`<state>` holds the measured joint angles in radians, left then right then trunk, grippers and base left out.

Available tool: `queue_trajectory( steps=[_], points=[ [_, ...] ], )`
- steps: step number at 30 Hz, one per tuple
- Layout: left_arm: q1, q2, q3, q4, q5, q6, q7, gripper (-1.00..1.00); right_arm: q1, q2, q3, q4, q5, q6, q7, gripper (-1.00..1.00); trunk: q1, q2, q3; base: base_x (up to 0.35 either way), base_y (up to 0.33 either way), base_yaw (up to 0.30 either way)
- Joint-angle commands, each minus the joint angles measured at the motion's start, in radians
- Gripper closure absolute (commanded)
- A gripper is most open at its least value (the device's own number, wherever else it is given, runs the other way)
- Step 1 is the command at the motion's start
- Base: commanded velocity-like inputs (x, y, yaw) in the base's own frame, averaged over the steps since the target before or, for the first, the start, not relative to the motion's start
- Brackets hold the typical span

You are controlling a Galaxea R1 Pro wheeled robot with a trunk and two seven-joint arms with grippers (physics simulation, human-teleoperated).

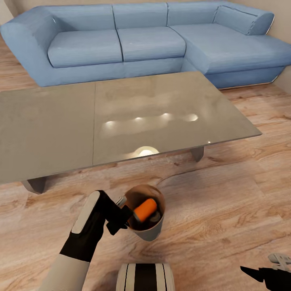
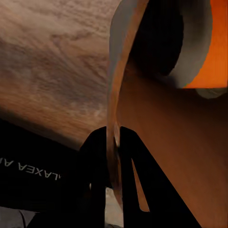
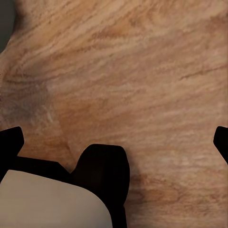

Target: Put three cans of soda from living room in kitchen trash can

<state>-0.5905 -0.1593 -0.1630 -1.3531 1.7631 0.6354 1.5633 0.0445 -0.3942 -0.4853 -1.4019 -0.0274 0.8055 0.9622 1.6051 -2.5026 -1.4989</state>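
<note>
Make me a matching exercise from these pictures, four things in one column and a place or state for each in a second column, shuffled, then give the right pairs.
Things:
1. can of soda
2. tash can
3. sofa
4. right end effector

Places or states:
A. beyond the grey table
B. open above the wood floor
C. lying inside the bin
D. rim pinched by the left end effector

Pairs: 1-C, 2-D, 3-A, 4-B
</note>
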Motion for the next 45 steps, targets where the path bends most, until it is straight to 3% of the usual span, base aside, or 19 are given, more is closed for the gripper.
queue_trajectory(
  steps=[1,4,10,21,27,28,35,45],
  points=[
    [0.000,0.008,0.000,0.006,-0.001,0.001,0.001,1.00,0.000,0.000,0.000,0.000,0.000,0.000,0.001,-1.00,0.000,0.000,0.000,0.000,0.000,0.000],
    [0.000,0.018,0.000,0.036,-0.003,0.001,0.000,1.00,0.000,0.000,0.000,0.000,0.000,-0.002,0.001,-1.00,0.000,0.000,0.000,0.000,0.000,0.000],
    [0.000,0.023,0.006,0.074,-0.040,0.001,0.000,1.00,0.000,0.000,0.001,0.000,0.000,-0.001,0.002,-1.00,0.000,0.000,0.000,0.000,0.000,0.000],
    [0.000,0.041,0.006,0.126,-0.043,0.001,-0.006,1.00,0.000,0.000,0.001,0.000,0.000,0.000,0.004,-1.00,0.000,0.000,0.000,0.000,0.000,0.000],
    [0.000,0.041,0.009,0.182,-0.082,0.000,-0.010,1.00,0.000,0.000,0.001,0.000,0.000,0.000,0.006,-1.00,0.000,0.000,0.000,0.000,0.000,0.000],
    [0.000,0.040,0.008,0.183,-0.084,0.000,-0.010,-1.00,0.000,0.000,0.001,0.000,0.000,0.000,0.006,-1.00,0.000,0.000,0.000,0.000,0.000,0.000],
    [0.000,0.039,0.011,0.164,-0.082,0.000,-0.005,-1.00,0.000,0.000,0.001,0.000,0.000,-0.001,0.006,-1.00,0.000,0.000,0.000,0.000,0.000,0.000],
    [0.000,0.038,0.007,0.006,-0.074,0.000,0.000,-1.00,0.000,0.000,0.002,0.000,0.000,-0.002,0.006,-1.00,0.000,0.000,0.000,0.000,0.000,0.000]
  ],
)
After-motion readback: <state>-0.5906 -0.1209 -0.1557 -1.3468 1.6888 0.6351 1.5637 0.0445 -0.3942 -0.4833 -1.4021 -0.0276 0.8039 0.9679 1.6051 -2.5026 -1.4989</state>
